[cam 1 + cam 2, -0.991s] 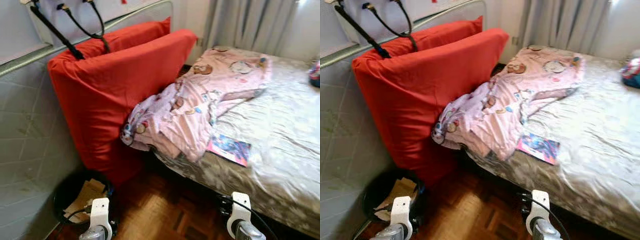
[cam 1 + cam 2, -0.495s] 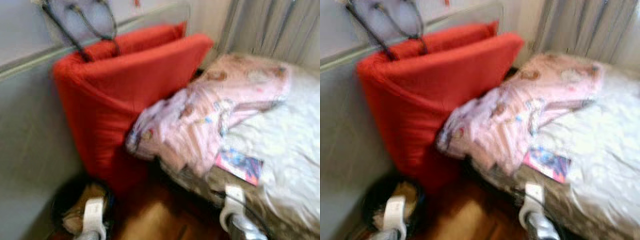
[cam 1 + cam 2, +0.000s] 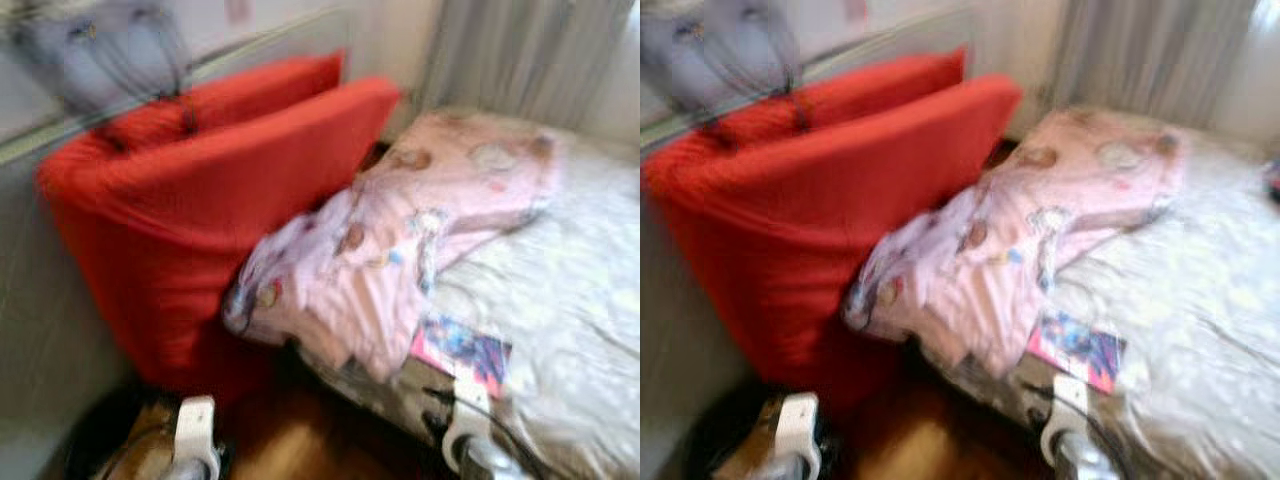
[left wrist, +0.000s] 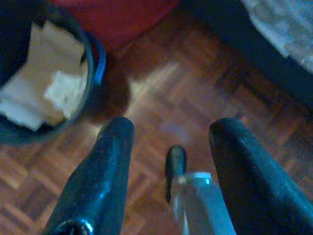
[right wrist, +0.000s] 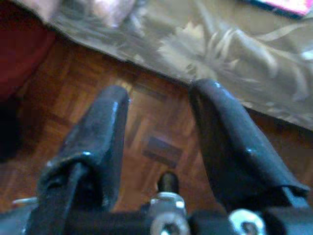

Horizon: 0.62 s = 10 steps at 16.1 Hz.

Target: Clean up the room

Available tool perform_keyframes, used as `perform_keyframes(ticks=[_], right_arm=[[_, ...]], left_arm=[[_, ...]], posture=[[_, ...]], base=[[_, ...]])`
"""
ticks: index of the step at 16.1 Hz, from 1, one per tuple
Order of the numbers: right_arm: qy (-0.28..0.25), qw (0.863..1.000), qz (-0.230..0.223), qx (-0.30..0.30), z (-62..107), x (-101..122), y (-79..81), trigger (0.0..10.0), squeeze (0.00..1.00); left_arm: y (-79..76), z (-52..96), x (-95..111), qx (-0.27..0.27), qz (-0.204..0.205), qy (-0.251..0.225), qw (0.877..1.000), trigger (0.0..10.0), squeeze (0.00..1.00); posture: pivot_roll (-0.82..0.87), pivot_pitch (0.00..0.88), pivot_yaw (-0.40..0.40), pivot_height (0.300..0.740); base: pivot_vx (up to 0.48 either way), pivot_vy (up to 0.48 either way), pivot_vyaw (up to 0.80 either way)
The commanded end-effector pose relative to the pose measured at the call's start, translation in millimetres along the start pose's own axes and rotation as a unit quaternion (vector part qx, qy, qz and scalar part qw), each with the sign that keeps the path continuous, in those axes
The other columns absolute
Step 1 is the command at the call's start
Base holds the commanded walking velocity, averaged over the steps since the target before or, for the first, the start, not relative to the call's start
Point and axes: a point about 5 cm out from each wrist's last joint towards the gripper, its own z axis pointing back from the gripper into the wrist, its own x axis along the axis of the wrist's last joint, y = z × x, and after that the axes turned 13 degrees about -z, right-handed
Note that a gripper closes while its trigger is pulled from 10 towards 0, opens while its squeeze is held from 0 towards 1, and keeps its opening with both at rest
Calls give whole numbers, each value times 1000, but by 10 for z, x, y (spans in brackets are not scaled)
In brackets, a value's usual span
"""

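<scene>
Clutter is what the job concerns, and it looks barely begun: nothing is held. Nearest, the left gripper (image 4: 166,147) hangs low over the wood floor (image 4: 195,98), fingers spread and empty, with a dark bin (image 4: 85,93) holding brown paper (image 4: 44,73) just beside and ahead of it. The right gripper (image 5: 159,132) also hangs low, fingers apart and empty, over the same floor with the edge of the bed (image 5: 234,63) just beyond its tips. Further ahead of the right gripper a colourful book (image 3: 462,352) lies on the pale bedspread (image 3: 570,300), touching a crumpled pink blanket (image 3: 390,250) that spills off the bed's corner. Beyond the left gripper a big red cushion (image 3: 190,220) leans against the wall. Book and blanket seem left to sort; the eye views are blurred.
</scene>
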Motion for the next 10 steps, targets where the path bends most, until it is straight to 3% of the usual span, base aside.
perform_keyframes(ticks=[1,4,9,10], right_arm=[[-5,1000,-5,-18,20,15,-127,10000,0],[-4,1000,-14,-19,20,5,-125,10000,0],[4,1000,-9,-18,20,-18,-119,10000,0],[1,1000,-10,-19,20,-21,-115,10000,0]], left_arm=[[-47,-10,51,-6,3,-7,1000,10000,0],[-44,-9,48,-7,3,-6,1000,10000,0],[-29,-7,42,-5,-3,-7,1000,10000,0],[-21,-6,39,-5,-8,-7,1000,10000,0]], posture=[[2,0,14,740],[2,0,17,740],[5,0,26,740],[4,0,31,740]], base=[[307,0,0],[309,0,0],[301,0,-663],[270,0,0]])
